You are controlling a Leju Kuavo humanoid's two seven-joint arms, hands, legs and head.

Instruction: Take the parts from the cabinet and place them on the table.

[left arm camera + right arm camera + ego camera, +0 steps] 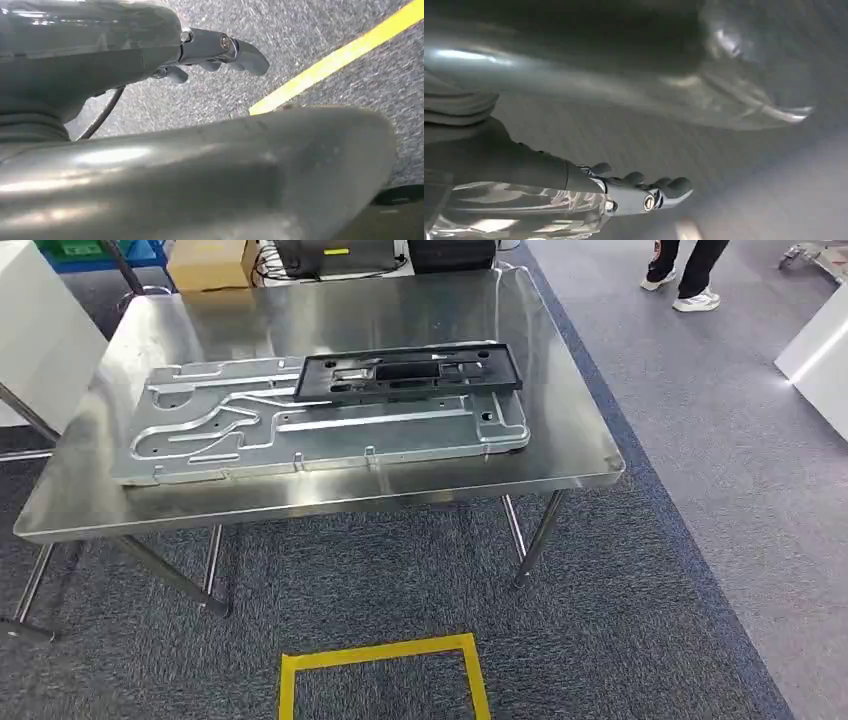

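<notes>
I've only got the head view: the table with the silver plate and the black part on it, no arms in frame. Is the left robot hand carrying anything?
Observer: No. The left robot hand holds nothing, and its fingers are stretched out.
Operator: Where is it hanging?
Observer: Over the grey carpet, with a yellow tape line on the floor past its fingertips.
Operator: And the right one?
Observer: The right robot hand is empty too. Its wrist picture is blurred, but nothing sits in the fingers.
</notes>
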